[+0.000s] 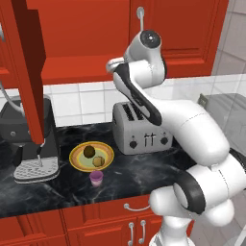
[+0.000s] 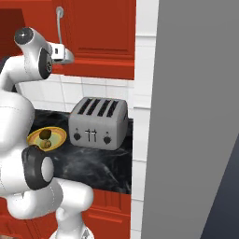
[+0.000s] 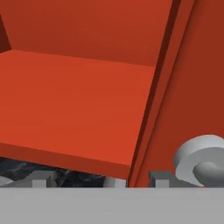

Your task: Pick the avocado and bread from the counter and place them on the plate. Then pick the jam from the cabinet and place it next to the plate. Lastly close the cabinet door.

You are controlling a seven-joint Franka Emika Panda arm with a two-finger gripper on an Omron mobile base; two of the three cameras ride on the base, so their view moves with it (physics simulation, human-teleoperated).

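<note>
With the avocado (image 1: 89, 152) and bread (image 1: 98, 161) on the plate (image 1: 76, 160) and the jam (image 1: 96, 178) beside it, well below the gripper's (image 3: 97, 183) spread fingers, the cabinet door (image 1: 29, 72) is judged to be swung shut next.

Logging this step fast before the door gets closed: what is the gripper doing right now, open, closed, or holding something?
Gripper: open and holding nothing; its fingers stand apart in front of the bare cabinet shelf.

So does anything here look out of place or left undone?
Only the cabinet door: it stands wide open over the counter. The avocado and bread sit neatly on the plate, with the jam upright beside it.
</note>
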